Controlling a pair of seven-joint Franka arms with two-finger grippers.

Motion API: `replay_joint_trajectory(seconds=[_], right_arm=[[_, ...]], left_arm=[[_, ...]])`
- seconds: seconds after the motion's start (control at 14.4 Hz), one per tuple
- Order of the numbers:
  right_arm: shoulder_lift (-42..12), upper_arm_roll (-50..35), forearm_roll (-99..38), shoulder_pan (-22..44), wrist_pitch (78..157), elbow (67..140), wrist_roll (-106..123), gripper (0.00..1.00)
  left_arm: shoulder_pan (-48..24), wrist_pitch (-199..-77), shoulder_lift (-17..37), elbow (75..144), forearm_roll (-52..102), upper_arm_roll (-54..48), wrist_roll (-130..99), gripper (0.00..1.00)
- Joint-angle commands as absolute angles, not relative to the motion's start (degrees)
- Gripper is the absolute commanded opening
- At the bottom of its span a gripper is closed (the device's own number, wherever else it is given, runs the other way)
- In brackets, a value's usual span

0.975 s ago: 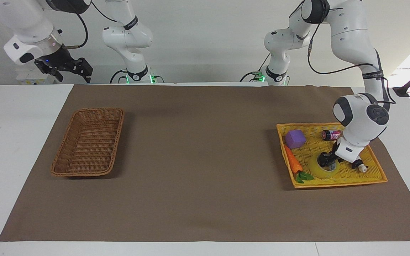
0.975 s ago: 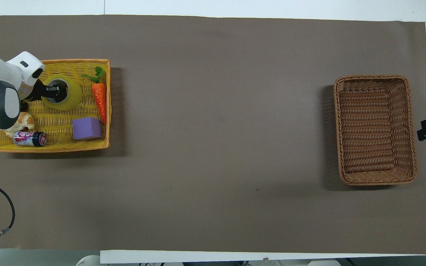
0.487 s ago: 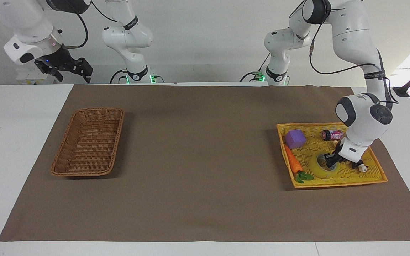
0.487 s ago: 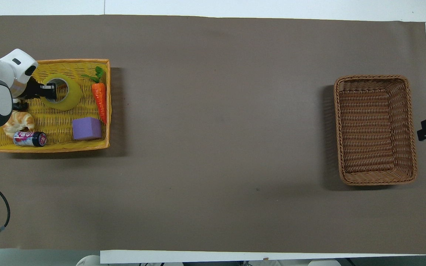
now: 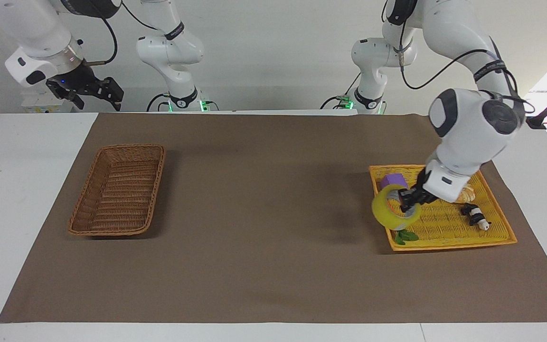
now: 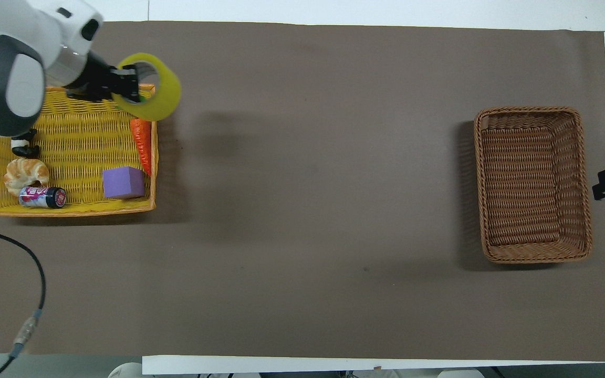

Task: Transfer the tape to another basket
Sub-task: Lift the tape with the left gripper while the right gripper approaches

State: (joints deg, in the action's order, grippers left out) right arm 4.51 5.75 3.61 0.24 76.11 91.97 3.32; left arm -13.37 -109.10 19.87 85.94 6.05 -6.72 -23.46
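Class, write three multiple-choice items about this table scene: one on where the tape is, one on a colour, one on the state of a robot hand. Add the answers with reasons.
1. Where is the tape?
A. in the brown basket
B. up in the air over the edge of the yellow tray
C. flat on the mat

2. What colour is the block in the yellow tray?
A. purple
B. green
C. red

3. What is the left hand doing?
A. hanging open
B. resting in the brown basket
C. shut on the tape

Answers: 1 B, the roll hangs clear above the tray's rim. 2 A, it is plainly purple. 3 C, its fingers pinch the roll's wall; the brown basket holds nothing.
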Motion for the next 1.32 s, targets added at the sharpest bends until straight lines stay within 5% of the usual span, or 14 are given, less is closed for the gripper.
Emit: replay_joint_trajectory(seconds=[0.0, 0.7, 0.91, 1.25], right_arm=[[5.54, 5.19, 3.78, -0.44, 76.2, 93.16, 4.48, 0.99], [6.24, 5.1, -2.89, -0.26, 77.42, 93.24, 9.13, 0.99], [5.2, 5.1, -18.05, 0.35, 88.75, 99.82, 9.4, 0.99], [-6.83, 5.1, -44.32, 7.37, 104.12, 101.78, 9.32, 0.99]], left_arm=[[-21.33, -114.59, 19.17, 88.05, 7.82, -5.89, -32.49, 0.0], [-29.97, -121.2, 17.31, 92.9, 8.88, -5.8, -36.83, 0.0], [-31.11, -121.47, 17.31, 92.99, 8.88, -5.8, -37.79, 0.0], [-31.82, -121.46, 16.88, 93.86, 8.79, -5.8, -37.79, 0.0]])
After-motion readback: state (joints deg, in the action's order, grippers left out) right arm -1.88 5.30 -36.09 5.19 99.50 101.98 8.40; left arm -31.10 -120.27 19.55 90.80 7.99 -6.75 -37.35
